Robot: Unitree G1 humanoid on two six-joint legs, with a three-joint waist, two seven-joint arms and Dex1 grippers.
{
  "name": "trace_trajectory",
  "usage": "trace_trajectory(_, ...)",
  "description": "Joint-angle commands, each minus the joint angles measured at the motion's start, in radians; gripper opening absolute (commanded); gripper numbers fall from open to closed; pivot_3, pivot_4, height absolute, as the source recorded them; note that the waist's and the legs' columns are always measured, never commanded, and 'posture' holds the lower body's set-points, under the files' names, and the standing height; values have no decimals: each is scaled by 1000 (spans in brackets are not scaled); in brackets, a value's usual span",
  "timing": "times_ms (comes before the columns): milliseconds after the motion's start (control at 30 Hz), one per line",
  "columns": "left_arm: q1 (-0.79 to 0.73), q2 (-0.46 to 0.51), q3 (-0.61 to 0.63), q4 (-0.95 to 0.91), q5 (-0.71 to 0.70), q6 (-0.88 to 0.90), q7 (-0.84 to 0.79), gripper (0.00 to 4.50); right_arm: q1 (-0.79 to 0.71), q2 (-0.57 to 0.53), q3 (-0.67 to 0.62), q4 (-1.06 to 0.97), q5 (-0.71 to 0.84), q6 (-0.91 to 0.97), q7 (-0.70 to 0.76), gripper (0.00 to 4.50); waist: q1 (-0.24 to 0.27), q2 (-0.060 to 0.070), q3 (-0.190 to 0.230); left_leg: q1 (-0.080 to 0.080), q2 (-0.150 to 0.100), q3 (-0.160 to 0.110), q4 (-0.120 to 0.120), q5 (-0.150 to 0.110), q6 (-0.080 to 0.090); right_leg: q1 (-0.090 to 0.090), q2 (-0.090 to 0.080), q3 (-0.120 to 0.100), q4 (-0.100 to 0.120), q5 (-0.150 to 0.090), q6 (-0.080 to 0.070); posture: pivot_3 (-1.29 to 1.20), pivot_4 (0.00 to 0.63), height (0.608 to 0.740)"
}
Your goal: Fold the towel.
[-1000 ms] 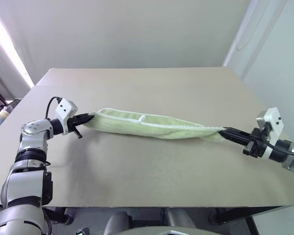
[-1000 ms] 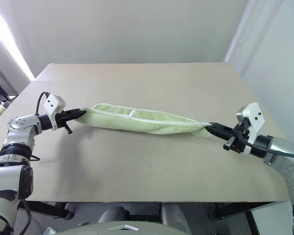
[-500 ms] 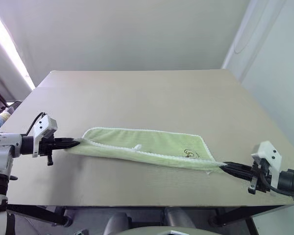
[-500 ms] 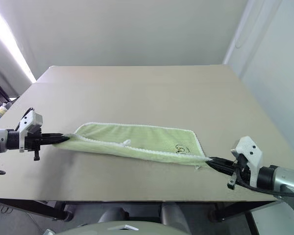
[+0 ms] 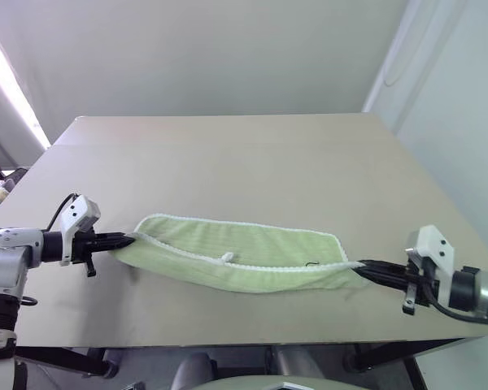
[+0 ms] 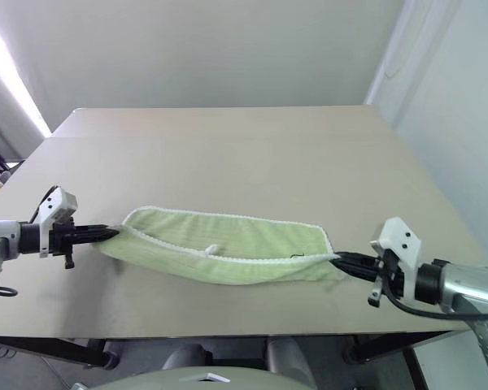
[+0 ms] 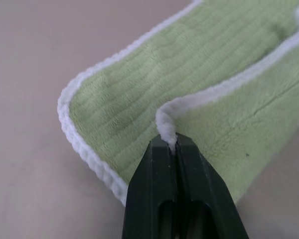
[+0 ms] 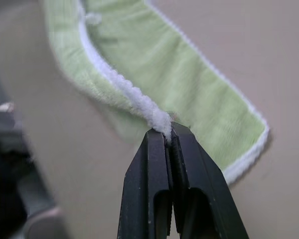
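Pale lime-green terry makes up the towel [image 5: 244,258], which lies stretched crosswise near the front of the table [image 5: 228,154], doubled over lengthwise so that one white-stitched edge runs along the upper layer and the far edge curves behind it. A small white loop [image 5: 226,257] sits on the near stitched edge about midway along. A small dark mark [image 5: 311,263] shows on the cloth toward its right end; it is too small to read as writing or a logo. No other label or lettering can be made out on the fabric.

At the towel's left end, the left gripper [image 7: 172,145] is clenched on the white hem, its two black fingers pressed together with a tuft of the stitched edge pinched between their tips. At the right end, the right gripper [image 8: 168,133] is likewise clamped tight on a bunched bit of the white edge. Between the two grips the near edge hangs in a shallow sag, while the lower layer rests on the tabletop.

The table is a plain beige, matte surface with a faint seam across its far part. Behind it rises a bare, light grey wall [image 5: 211,49]; a white wall [image 5: 464,122] stands to the right, and bright light falls in along the left side.
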Motion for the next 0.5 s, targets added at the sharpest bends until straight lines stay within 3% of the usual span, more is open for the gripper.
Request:
trace_trajectory(33,-86,-16,32,43,-21,30,64,0,-44,12,26,39,-12,-5,-27,20,5,0,0,0,-1,-1,0,0,0,0,0,0,1,0,0,0,0,712)
trace_trajectory(500,-291,-117,-55,348,107,-118,193,0,-263,52,153,253,-113,4,-145,20,0,0,0,0,-3,0,0,-1,1,0,2,2,4,1,-1,0,0,712)
